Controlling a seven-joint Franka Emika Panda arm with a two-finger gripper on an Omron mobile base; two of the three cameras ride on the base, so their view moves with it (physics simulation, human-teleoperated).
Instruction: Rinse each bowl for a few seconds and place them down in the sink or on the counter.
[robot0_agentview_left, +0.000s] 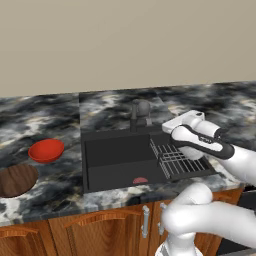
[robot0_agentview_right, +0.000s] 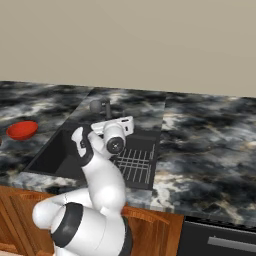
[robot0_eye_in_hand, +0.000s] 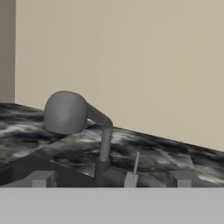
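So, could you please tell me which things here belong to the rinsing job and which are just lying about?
For the job: red bowl, wooden bowl, sink, faucet, counter, open gripper.
Lying about: wire rack, small red thing in the basin.

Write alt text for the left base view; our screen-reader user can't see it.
A white robot arm reaches over the wire rack in a dark sink set in a marbled counter. A red bowl and a wooden bowl sit on the counter left of the sink; a grey faucet stands behind it.
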